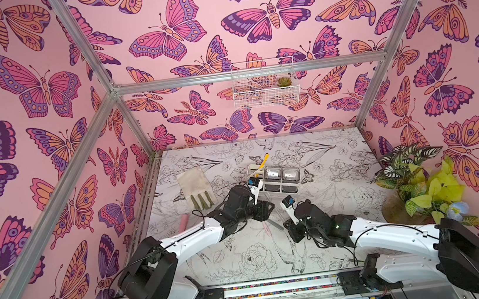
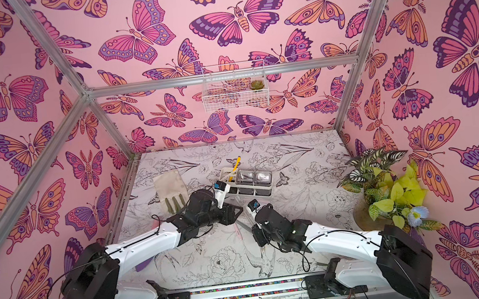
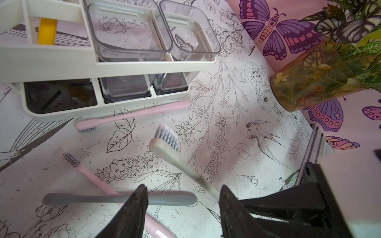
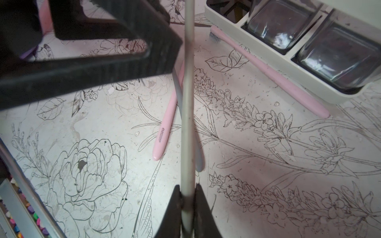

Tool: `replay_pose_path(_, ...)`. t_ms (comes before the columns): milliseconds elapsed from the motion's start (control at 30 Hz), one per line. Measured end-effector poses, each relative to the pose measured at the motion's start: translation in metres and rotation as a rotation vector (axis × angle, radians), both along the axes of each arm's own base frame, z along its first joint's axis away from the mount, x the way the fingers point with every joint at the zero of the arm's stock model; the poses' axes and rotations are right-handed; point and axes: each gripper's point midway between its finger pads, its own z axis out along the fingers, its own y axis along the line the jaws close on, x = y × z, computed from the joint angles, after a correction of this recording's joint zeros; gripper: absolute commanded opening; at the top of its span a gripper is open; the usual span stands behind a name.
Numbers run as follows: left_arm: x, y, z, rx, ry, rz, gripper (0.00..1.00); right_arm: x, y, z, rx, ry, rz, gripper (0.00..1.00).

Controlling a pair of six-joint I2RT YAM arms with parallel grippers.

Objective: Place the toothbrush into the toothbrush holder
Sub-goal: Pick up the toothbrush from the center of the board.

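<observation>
Right arm (image 1: 385, 230) stretches low over the desk's (image 1: 340, 157) middle, right gripper (image 4: 188, 197) pinching the handle end of a pale beige plastic toothbrush (image 4: 188, 103); raised, its head points past the spread left gripper (image 3: 183, 188) toward the white rectangular plastic toothbrush holder (image 3: 123, 69).

Arms (left arm (image 1: 193, 238), right arm (image 1: 395, 235)): white link shells with small dark screws, black drum-shaped joint housings (image 1: 150, 277), thin external black cables (image 1: 394, 230). Grippers (left gripper (image 3: 183, 186), right gripper (image 4: 188, 186)): black tapered fingers (image 3: 132, 212), ribbed inner faces
</observation>
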Motion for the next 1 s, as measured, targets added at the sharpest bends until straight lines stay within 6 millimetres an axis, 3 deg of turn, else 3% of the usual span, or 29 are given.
replay_pose_path(300,0.002,0.0,0.002,-0.021,0.01,0.011,0.55,-0.001,0.007,0.005,0.02,-0.02,0.018,0.0)
replay_pose_path(567,0.0,0.001,-0.002,-0.032,0.011,0.011,0.42,-0.003,0.011,0.006,0.026,-0.026,0.031,0.0)
replay_pose_path(1000,0.0,0.0,-0.001,-0.051,0.003,0.004,0.39,-0.002,0.016,-0.004,-0.001,-0.015,0.045,0.0)
